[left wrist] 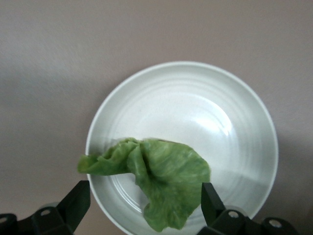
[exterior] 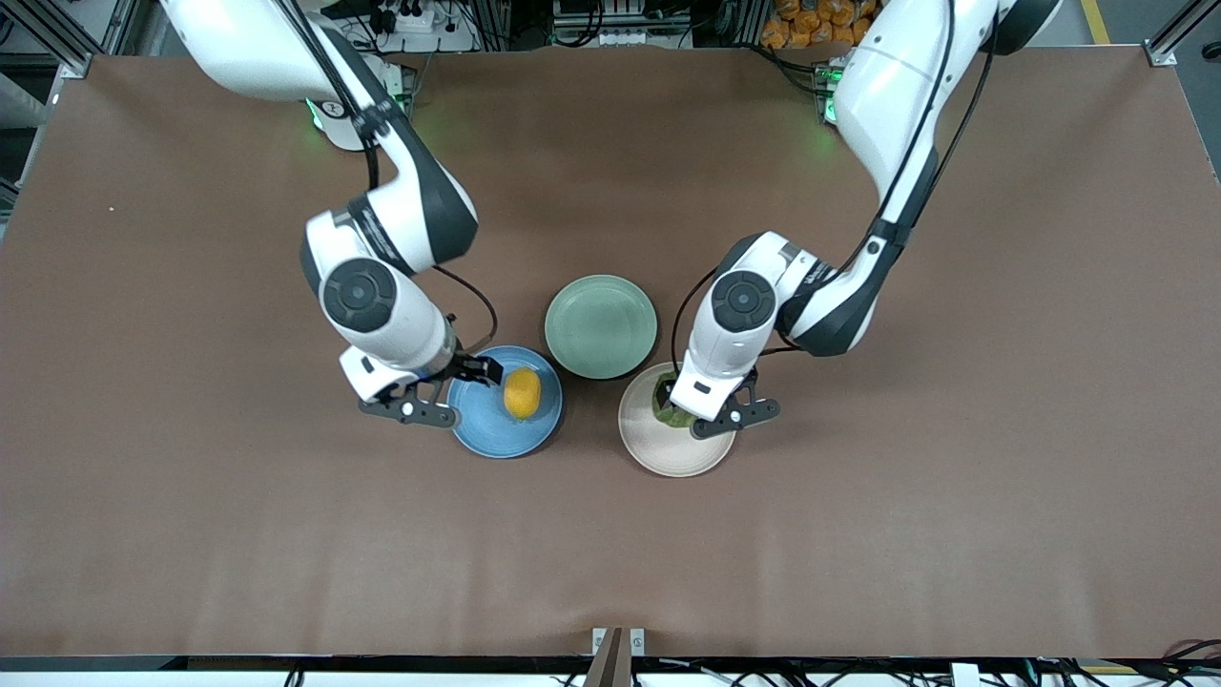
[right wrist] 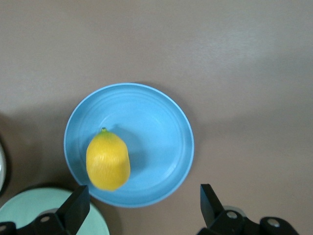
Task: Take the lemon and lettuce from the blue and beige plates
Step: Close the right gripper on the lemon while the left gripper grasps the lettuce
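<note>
The right gripper (exterior: 467, 386) is held spread wide over the blue plate (exterior: 482, 434), at the plate's 9 o'clock edge, and nothing is gripped. The lemon (exterior: 522, 392) is lying on this plate. The left gripper (exterior: 701, 405) is spread over the beige plate (exterior: 658, 448), with the lettuce (left wrist: 161, 183) between its fingers (left wrist: 76, 203), not pinched. In the front view the leaf is mostly hidden; it is seen whole in the left wrist view. A mint-green plate (exterior: 601, 326) is seen at 12 o'clock.

The lemon (exterior: 522, 393) lies on the blue plate (exterior: 486, 434), toward the right arm's end of the table. The lettuce (exterior: 665, 405) lies on the beige plate (exterior: 668, 448), toward the left arm's end. Between them, farther from the front camera, sits the mint-green plate (exterior: 601, 326).
</note>
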You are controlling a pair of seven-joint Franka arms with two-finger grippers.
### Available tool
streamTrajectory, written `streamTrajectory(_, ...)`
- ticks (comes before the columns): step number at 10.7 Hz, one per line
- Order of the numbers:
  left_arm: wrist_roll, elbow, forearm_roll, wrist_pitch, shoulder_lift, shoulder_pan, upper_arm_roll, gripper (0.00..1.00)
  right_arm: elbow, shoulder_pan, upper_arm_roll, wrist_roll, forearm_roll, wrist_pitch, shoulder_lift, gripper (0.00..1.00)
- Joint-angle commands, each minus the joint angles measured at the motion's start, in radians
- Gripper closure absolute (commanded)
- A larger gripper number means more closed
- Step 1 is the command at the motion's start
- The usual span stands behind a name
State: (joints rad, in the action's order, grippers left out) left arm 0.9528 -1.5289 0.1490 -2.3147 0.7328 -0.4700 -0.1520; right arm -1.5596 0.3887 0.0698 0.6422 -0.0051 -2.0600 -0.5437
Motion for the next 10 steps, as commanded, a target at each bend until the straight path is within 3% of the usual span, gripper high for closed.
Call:
streamTrajectory(1,0.052,0.024,0.029,-0.002,0.033,-0.024,0.012,0.04,0.059,0.007,-0.004,0.025,-0.018,-0.028,-0.074,0.00)
streamTrajectory(3,0.057,0.024,0.029,-0.017,0.048,-0.030,0.014,0.12,0.081,0.012,-0.004,0.030,-0.015,-0.034,-0.119,0.00)
streamTrajectory(5,0.053,0.024,0.029,-0.020,0.059,-0.029,0.014,0.34,0.081,0.016,-0.004,0.074,-0.004,-0.078,-0.142,0.00)
streamTrajectory(8,0.053,0.024,0.029,-0.020,0.069,-0.030,0.014,0.36,0.081,0.038,-0.002,0.164,-0.003,-0.150,-0.197,0.00)
streamTrajectory(10,0.052,0.024,0.027,-0.020,0.069,-0.029,0.014,0.48,0.081,0.062,-0.002,0.194,-0.001,-0.167,-0.209,0.00)
